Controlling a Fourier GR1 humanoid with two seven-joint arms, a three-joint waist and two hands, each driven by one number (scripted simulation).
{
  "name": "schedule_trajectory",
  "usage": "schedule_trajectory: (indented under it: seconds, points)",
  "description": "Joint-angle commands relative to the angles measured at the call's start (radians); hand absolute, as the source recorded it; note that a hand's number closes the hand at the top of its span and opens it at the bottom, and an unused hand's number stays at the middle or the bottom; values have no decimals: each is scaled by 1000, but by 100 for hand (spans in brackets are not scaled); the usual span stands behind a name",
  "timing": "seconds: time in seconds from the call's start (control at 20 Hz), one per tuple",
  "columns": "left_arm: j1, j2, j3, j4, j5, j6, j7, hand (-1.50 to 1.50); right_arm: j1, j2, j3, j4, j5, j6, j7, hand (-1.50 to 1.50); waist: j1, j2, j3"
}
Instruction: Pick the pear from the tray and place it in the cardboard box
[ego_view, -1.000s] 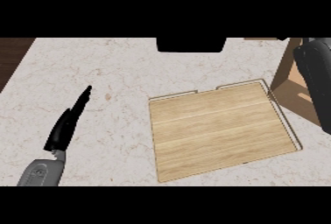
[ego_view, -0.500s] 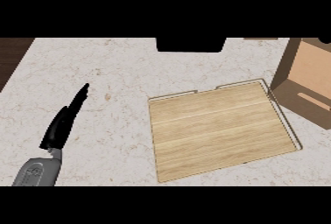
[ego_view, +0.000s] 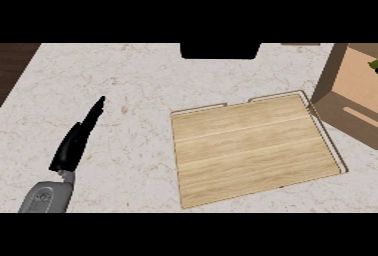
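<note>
On the pale speckled counter (ego_view: 148, 75) lies a flat wooden tray (ego_view: 251, 150) with nothing on its boards. Just to its right, at the edge of the view, stands the brown cardboard box (ego_view: 353, 95), close to the tray's right side. A small bit of green shows inside the box at the far right edge (ego_view: 374, 64); it may be the pear, but too little shows to be sure. At the left, the left hand (ego_view: 77, 140) rests over the counter, well apart from the tray, its black fingers straight and together, pointing away. The right hand is out of sight.
</note>
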Motion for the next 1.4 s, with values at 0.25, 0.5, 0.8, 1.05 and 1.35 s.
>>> schedule_trajectory:
  seconds: [0.25,0.5,0.8,1.05,1.35]
  points:
    - [14,8,19,8,-1,1,-22,0,64,2,-153,76,-158,-229,-331,-150,3,2,2]
    - [1,-8,11,27,-4,5,-35,0,16,65,-269,50,-280,-406,-442,-150,11,7,2]
    - [2,-6,15,46,-4,-6,-40,0,15,13,-442,110,-457,-430,-560,-150,4,7,1]
    - [0,3,17,-6,-3,-14,-5,0,94,-43,-558,128,-579,-458,-751,-150,3,3,2]
    - [0,-30,6,-1,-21,13,-5,0,180,-111,-660,200,-696,-435,-954,-150,4,5,2]
